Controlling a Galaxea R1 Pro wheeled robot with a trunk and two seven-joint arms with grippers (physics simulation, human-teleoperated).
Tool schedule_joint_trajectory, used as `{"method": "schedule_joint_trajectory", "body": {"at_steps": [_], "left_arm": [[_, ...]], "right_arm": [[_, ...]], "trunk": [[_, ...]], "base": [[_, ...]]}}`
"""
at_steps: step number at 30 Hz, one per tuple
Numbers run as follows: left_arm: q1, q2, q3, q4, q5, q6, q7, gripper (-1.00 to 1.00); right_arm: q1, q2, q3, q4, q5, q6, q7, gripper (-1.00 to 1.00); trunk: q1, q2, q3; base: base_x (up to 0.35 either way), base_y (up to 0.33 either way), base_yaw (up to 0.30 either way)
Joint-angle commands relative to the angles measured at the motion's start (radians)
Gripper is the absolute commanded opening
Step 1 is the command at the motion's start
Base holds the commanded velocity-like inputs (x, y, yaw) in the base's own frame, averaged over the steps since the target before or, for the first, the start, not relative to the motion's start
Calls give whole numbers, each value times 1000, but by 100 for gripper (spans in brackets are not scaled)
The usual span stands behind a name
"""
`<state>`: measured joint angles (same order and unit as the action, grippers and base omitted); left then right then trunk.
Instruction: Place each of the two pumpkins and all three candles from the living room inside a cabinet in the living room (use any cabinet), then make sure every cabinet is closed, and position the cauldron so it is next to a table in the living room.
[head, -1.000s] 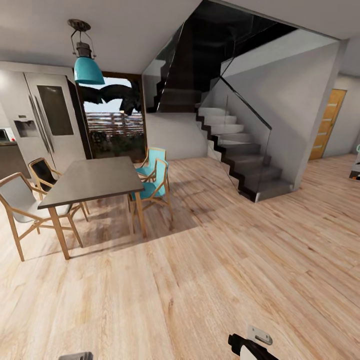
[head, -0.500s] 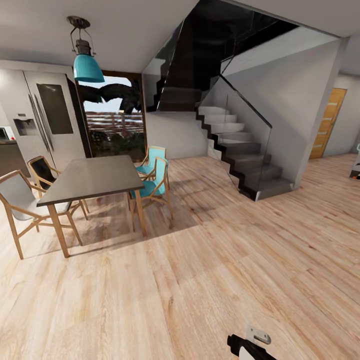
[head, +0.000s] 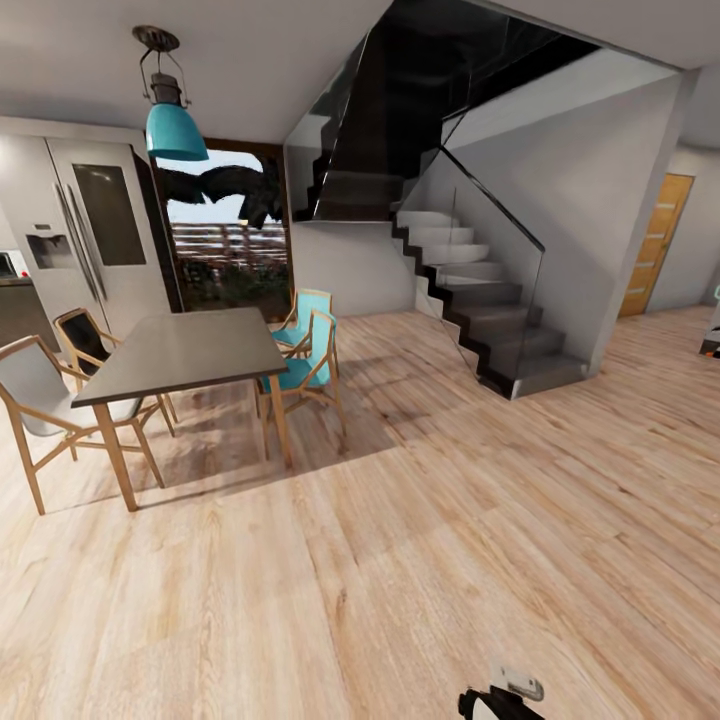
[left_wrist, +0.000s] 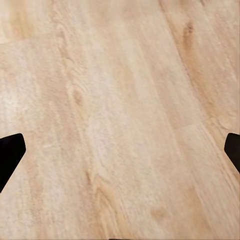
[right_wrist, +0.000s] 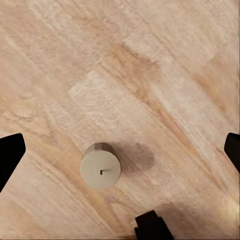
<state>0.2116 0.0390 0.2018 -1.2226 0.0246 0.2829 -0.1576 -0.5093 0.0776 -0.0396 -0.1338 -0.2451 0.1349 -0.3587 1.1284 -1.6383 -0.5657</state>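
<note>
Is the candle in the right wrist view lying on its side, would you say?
No, the candle stands upright on the wooden floor, its wick facing the camera.

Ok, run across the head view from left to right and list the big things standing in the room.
Refrigerator → dining table → blue chairs → staircase → wooden door.
</note>
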Motion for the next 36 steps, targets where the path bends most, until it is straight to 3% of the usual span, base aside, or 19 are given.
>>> {"method": "schedule_joint_trajectory", "body": {"at_steps": [1, 12, 20, 36], "left_arm": [[0, 0, 1, -2, 3, 6, -5, 100], [6, 1, 3, -18, 7, -7, -7, 100], [15, 1, 4, -136, 9, -35, -7, 100], [18, 0, 17, -164, 9, -38, -11, 100]], "right_arm": [[0, 0, -3, -2, 1, 12, -7, 100], [0, 6, -4, 2, 3, 30, -14, 100], [0, 9, -4, 1, 3, 25, -13, 100], [0, 17, -3, 2, 3, 23, -11, 100]], "trunk": [[4, -8, -4], [46, -85, -39], [77, -141, -64], [138, -253, -114]], "base": [[0, 0, 0], [0, 0, 0], [0, 0, 0], [0, 0, 0]]}}
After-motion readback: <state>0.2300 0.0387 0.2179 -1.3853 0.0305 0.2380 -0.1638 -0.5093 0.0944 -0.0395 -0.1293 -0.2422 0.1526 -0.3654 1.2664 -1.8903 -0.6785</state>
